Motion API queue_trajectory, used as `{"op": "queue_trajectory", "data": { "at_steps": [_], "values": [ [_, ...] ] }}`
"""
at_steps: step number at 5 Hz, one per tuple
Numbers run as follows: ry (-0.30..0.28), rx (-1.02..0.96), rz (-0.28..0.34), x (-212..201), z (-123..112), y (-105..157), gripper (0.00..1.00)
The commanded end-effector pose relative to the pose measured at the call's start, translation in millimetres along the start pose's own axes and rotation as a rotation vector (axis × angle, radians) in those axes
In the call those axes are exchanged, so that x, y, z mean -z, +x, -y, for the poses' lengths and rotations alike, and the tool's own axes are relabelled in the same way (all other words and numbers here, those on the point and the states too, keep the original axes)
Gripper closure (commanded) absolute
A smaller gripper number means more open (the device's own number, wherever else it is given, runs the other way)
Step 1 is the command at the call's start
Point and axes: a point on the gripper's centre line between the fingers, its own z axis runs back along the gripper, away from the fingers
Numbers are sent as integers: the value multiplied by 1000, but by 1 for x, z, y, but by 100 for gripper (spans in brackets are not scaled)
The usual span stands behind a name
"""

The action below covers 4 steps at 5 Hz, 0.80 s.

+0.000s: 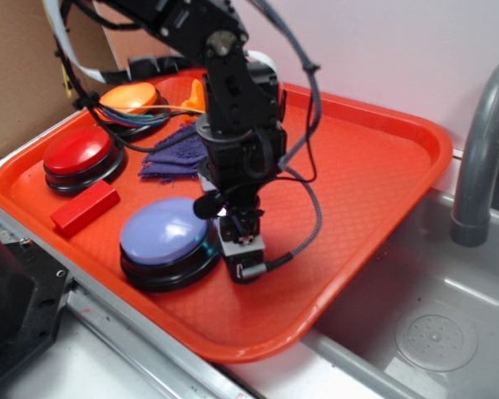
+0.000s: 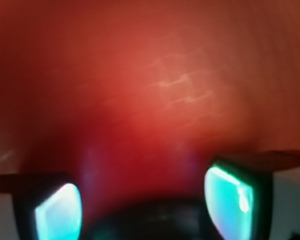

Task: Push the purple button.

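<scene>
On the orange tray, the purple button sits front-left, the gripper down just beside its right edge. Its jaws stand apart and empty; it should lift, shift left over the dome, then press straight down

No readable text or labels appear, though the wrist view is blurred.

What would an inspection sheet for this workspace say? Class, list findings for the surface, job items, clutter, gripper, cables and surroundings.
Surface: orange tray beside a grey sink.
Job's things: purple button at the tray's near edge, not being pressed.
Clutter: red button, orange button, red block, purple cloth.
Gripper: gripper down low beside the purple button, open, holding nothing.
Cables: black cable looping off the arm; coloured wires by the orange button.
Surroundings: grey faucet, cardboard, white wall.
</scene>
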Motion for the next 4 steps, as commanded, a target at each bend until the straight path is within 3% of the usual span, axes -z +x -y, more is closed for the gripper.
{"op": "queue_trajectory", "data": {
  "at_steps": [1,3,4],
  "values": [
    [108,-41,125,-84,-6,3,0],
    [43,-88,79,-109,-9,-18,0],
    [22,-85,93,-116,-10,-22,0]
  ]
}}
